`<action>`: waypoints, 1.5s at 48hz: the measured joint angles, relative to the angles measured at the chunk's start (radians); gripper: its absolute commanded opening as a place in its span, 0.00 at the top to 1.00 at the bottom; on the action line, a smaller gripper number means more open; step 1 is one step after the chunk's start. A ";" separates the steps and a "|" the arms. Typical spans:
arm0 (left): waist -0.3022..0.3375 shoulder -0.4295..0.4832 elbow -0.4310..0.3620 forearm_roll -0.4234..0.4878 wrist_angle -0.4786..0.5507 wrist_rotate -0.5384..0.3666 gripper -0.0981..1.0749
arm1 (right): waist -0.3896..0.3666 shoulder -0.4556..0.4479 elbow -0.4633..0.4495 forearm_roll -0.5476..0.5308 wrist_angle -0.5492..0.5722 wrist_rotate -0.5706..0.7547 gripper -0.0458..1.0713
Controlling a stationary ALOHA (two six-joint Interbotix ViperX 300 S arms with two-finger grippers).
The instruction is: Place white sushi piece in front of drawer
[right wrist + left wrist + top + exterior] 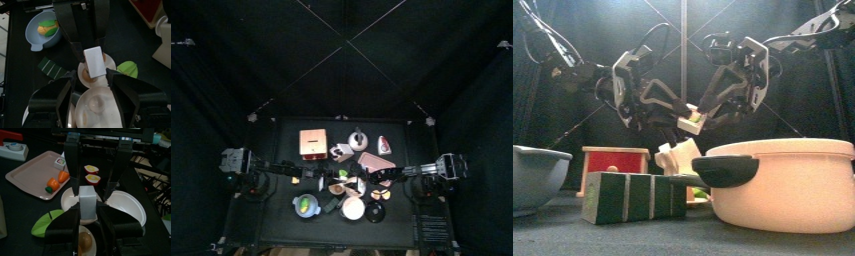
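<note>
White sushi piece (pixel 88 204) hangs mid-frame above the bench (pixel 27 203), pinched by the left gripper (pixel 89 217) alone, over white bowls (pixel 127 208).

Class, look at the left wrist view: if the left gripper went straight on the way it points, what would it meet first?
The left gripper, shut on the white block, points down at the white bowl. It would probably meet that bowl first, though depth is hard to judge here.

White rectangular sushi piece (pixel 88 203): plain block, upright, held aloft above the table. Small red-fronted wooden drawer box (pixel 615 165): standing on table, closed.
</note>
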 measured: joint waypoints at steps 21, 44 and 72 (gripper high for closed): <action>-0.002 -0.259 0.124 -0.017 0.330 -0.002 0.49 | 0.005 -0.025 0.031 0.026 0.015 0.002 0.19; 0.032 -0.448 0.179 0.002 0.834 0.006 0.49 | 0.006 -0.025 0.040 0.044 0.083 0.003 0.19; 0.129 -0.279 0.150 0.071 0.968 0.008 0.47 | 0.006 0.005 0.041 0.075 0.092 0.003 0.19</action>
